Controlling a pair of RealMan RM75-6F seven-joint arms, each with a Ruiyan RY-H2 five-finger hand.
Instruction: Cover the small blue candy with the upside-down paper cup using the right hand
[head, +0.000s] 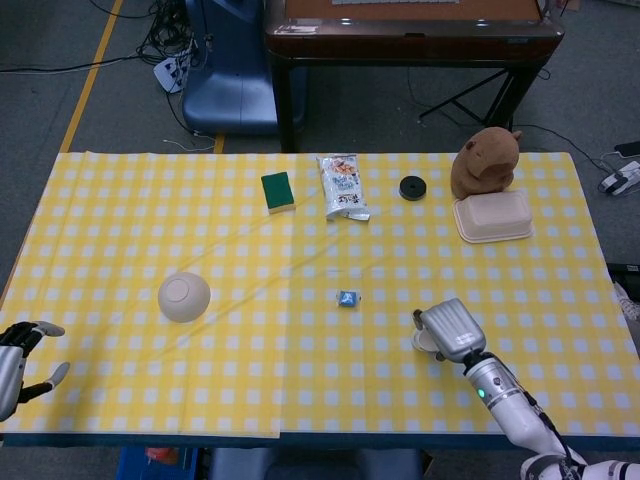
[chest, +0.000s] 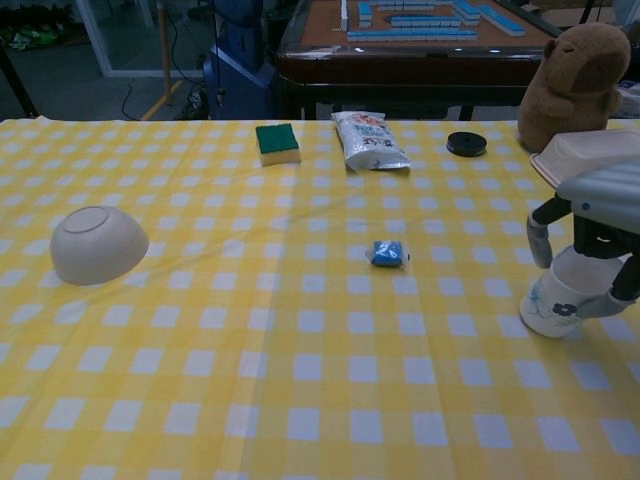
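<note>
- Paper cup (chest: 556, 305) stands mouth-up right of the desk's (chest: 300, 400) middle; right hand (chest: 590, 230) sits over it, fingers around its rim, grip unconfirmed.
- Blue candy (chest: 387, 253) lies mid-desk, well apart.
- Risks: thin wall crushing, or the cup slipping during inversion.
- Left hand (head: 15, 350) idle, fingers spread, empty.

- Right hand (chest: 600, 235) sits over the paper cup (chest: 556, 300), palm down, fingers reaching down around its sides.
- Left hand (head: 18, 362) rests far left of the cup, fingers spread, holding nothing.
</note>
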